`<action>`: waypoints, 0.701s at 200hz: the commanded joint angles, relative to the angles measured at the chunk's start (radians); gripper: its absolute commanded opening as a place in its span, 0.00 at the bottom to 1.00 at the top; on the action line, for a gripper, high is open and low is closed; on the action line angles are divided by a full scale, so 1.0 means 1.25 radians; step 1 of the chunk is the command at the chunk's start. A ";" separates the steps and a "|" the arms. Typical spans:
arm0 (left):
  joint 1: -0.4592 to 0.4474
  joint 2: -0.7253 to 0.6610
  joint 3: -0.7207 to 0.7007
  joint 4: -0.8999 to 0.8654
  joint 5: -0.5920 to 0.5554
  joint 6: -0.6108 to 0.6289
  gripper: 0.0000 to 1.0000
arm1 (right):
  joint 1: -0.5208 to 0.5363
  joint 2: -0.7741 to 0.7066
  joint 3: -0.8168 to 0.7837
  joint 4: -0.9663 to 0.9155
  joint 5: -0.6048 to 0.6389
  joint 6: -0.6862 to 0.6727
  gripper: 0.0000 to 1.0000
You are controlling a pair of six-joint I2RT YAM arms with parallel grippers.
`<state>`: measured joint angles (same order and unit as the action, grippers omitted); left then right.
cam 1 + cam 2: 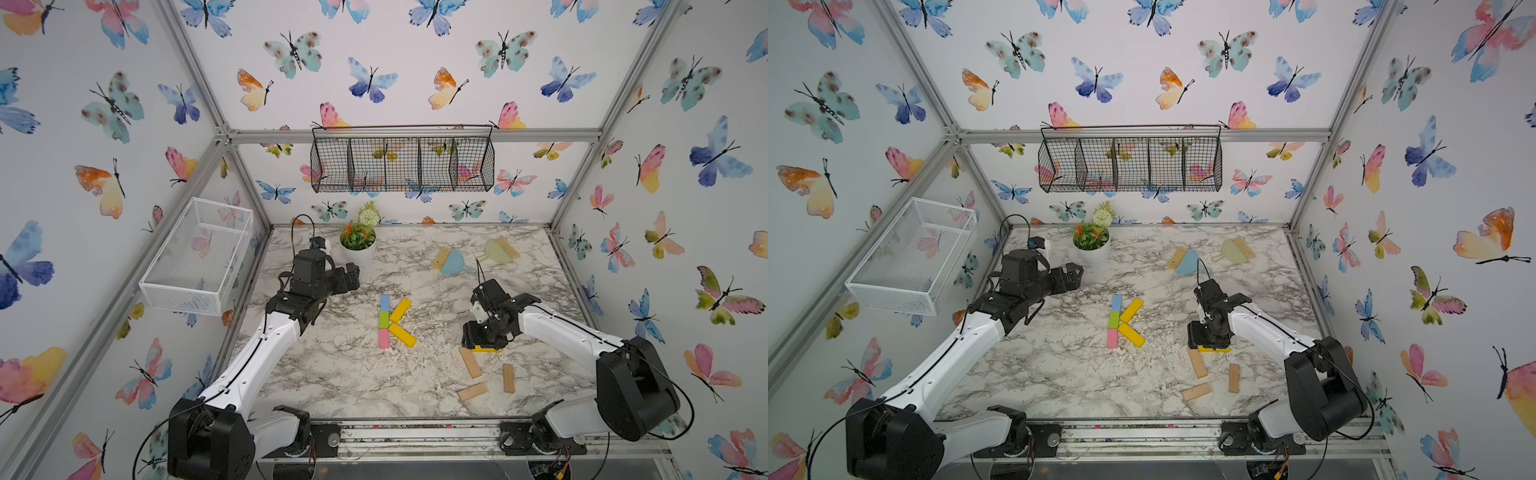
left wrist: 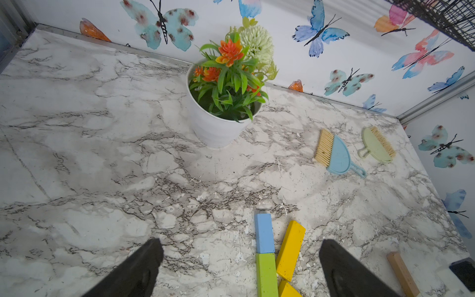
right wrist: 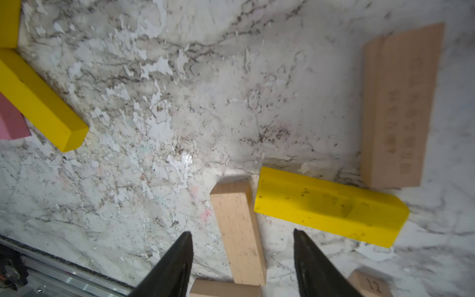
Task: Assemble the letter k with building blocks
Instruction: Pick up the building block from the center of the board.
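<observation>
A K lies mid-table in both top views: a light blue block [image 1: 385, 302], a green block [image 1: 383, 319] and a pink block [image 1: 384, 338] in a column, with two yellow blocks [image 1: 400, 310] [image 1: 402, 335] slanting off it. My right gripper [image 3: 243, 236] is open, its jaws either side of a tan block [image 3: 239, 231] with gaps on both sides. A loose yellow block [image 3: 329, 208] lies beside that one. Two more tan blocks [image 1: 508, 377] [image 1: 472, 391] lie near the front. My left gripper [image 2: 241, 241] hovers open and empty left of the K.
A white pot of flowers [image 1: 357, 245] stands at the back. A blue dustpan with brush [image 1: 451, 262] and a green one [image 1: 498, 251] lie back right. A white wire basket [image 1: 199, 257] hangs on the left wall, a black one [image 1: 403, 164] on the back wall.
</observation>
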<state>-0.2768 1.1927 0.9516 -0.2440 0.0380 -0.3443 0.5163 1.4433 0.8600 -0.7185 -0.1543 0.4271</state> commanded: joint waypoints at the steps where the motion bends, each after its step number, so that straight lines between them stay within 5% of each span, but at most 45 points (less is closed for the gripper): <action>1: -0.002 0.002 0.017 -0.002 -0.013 0.001 0.98 | 0.019 -0.010 -0.024 -0.024 0.005 0.044 0.65; 60: -0.002 0.004 0.018 -0.004 -0.011 0.001 0.98 | 0.013 -0.016 0.003 -0.028 0.172 0.073 0.68; 107: -0.002 0.002 0.016 -0.004 -0.010 0.001 0.98 | -0.137 0.055 0.053 0.027 0.117 -0.021 0.69; 140: -0.003 0.002 0.018 -0.003 -0.009 0.001 0.98 | -0.150 0.132 0.083 0.049 0.101 -0.048 0.66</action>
<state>-0.2768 1.1942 0.9516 -0.2440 0.0380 -0.3447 0.3260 1.5486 0.9398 -0.6811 -0.0200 0.4152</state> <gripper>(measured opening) 0.983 0.675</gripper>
